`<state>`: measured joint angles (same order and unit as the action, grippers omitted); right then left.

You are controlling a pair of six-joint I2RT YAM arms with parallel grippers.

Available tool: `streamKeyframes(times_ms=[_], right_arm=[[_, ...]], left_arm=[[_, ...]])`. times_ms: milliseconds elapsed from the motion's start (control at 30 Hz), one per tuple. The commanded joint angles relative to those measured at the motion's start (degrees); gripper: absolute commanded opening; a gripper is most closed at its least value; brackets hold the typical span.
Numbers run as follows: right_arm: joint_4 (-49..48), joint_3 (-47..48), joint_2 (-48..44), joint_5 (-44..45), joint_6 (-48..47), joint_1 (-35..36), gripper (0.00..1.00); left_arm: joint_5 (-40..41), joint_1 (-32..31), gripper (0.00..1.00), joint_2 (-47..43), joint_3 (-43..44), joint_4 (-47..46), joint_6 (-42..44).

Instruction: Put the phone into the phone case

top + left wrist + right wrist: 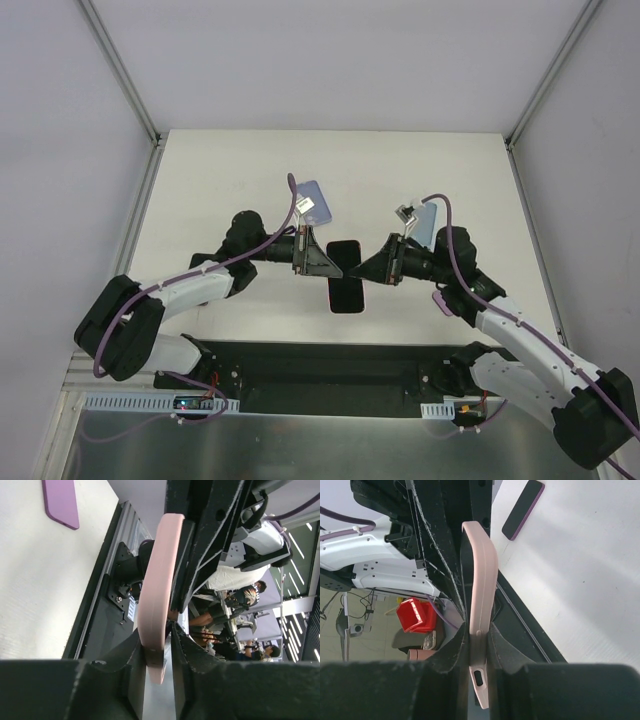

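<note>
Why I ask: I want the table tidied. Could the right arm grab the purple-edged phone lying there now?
Probably not yet. The right gripper is shut on the pink case, which the left gripper also clamps, so it is not free. The purple-edged phone itself lies uncovered on the table.

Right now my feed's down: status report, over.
Left tool, right tool both shut on pink case. Black phone looks seated inside. Purple item lies on table, apart from both.
</note>
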<state>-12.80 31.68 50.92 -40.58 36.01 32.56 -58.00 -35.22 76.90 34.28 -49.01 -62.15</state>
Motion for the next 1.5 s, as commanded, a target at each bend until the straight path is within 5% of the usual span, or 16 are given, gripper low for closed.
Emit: streamKeyframes(times_ms=[0,133,167,267,467,1033,1100,1133,1233,1267,1400,1467], right_arm=[[-5.9,-0.5,-1.9,-1.1,1.1,0.3,0.16],[-5.9,-1.4,-2.7,-0.8,0.9,0.3,0.20],[-5.9,-1.9,-3.0,-1.1,0.8,0.3,0.29],[-5.9,-3.7,-4.1,-2.7,-0.1,0.3,0.45],[-5.9,-8.6,-9.4,-4.9,-2.5,1.0,0.59],[-4.7,-10.5,-12.9,-3.6,-2.0,4.2,0.51],[-4.3,-10.7,-13.3,-2.9,-1.6,4.2,0.42],[-3.9,-10.6,-13.6,-2.7,-1.6,4.2,0.26],[-0.5,-9.7,-14.5,-0.6,-1.6,4.3,0.03],[2.0,-9.4,-14.7,0.7,-1.5,4.2,0.01],[7.5,-7.2,-14.7,3.9,-1.2,4.2,0.03],[7.7,-7.1,-15.1,4.5,-0.9,4.3,0.26]], left_arm=[[-1.2,-0.6,0.15,0.0,-0.1,-7.6,-1.8],[-2.1,-0.6,0.02,0.9,-0.2,-10.0,-3.3],[-2.2,-0.6,0.00,1.0,-0.4,-11.8,-3.9],[-2.9,-0.6,0.00,1.2,-0.3,-14.4,-6.2],[-2.6,-0.6,0.00,0.3,1.0,-13.7,-5.6],[1.6,-0.6,0.00,2.0,3.0,-10.0,-2.7],[2.0,-0.6,0.00,2.1,3.2,-8.3,-1.8],[2.2,-0.6,0.00,1.8,3.2,-6.8,-1.0],[3.0,-0.6,0.00,0.7,4.5,3.1,5.8],[3.5,-0.6,0.00,0.4,5.0,6.1,10.3],[4.7,-0.6,0.00,-1.1,6.5,15.2,16.3],[4.1,-0.6,0.00,-1.5,6.6,15.7,16.0]])
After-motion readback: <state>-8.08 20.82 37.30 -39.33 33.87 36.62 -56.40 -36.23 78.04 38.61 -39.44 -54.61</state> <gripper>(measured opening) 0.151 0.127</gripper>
